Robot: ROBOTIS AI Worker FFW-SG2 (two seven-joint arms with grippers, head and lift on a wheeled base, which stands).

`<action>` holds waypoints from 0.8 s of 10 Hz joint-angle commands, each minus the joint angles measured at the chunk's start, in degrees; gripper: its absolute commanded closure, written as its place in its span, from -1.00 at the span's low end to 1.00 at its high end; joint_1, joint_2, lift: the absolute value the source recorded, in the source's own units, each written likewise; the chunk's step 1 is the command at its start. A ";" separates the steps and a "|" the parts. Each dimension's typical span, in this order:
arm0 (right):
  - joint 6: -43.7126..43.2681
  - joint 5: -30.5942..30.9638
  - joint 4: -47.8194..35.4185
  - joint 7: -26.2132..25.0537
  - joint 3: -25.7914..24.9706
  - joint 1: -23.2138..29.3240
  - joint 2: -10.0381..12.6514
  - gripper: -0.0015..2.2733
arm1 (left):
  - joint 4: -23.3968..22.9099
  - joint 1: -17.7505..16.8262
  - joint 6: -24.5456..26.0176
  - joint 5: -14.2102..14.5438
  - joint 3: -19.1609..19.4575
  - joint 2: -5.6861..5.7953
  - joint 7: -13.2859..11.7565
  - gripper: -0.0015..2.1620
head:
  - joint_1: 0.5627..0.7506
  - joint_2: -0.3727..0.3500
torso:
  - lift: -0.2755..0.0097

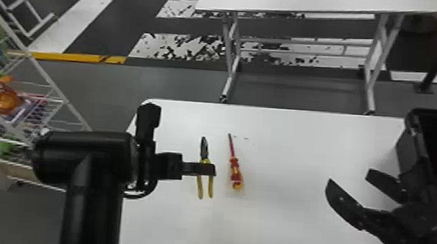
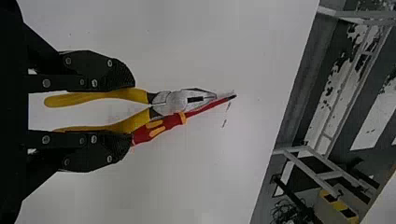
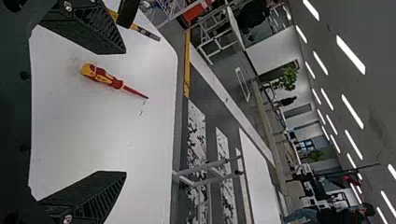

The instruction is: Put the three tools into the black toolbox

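My left pincer [image 1: 207, 169] grips the pliers [image 1: 204, 152] by both handles, the screwdriver [image 1: 236, 171] (red-and-yellow) at its three o'clock; my right pincer [image 1: 349, 175] gapes wide.

Left arm [image 1: 92, 203]: up from bottom edge, bent inward
Left end effector [image 1: 209, 170]: tilted downward, gripping
Right end effector [image 1: 348, 176]: spread wide, angled inward
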 commanded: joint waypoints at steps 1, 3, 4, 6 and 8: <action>0.74 -0.04 0.73 -0.04 -0.70 -0.18 0.43 -0.93 | 4.55 -1.33 0.42 3.95 -0.42 -0.57 -0.78 0.73 | 0.41 0.57 | 0.57; 3.20 -0.39 1.96 -0.04 -2.02 -1.32 0.52 -0.93 | 7.10 -2.20 0.42 5.53 -4.20 -1.09 -2.27 0.73 | 0.41 0.37 | 0.57; 4.08 -0.74 2.14 -0.04 -2.81 -1.67 0.43 -0.93 | 7.10 -2.56 0.42 5.79 -6.05 -1.27 -2.80 0.73 | 0.41 0.24 | 0.57; 5.66 -0.83 1.79 -0.04 -3.78 -2.02 0.43 -0.93 | 7.63 -3.52 0.42 7.38 -6.84 -1.97 -5.35 0.73 | 0.41 0.08 | 0.57; 7.95 -1.54 1.61 -0.04 -5.10 -2.55 0.43 -0.93 | 8.86 -4.14 0.42 9.22 -6.84 -2.50 -8.25 0.73 | 0.41 -0.08 | 0.57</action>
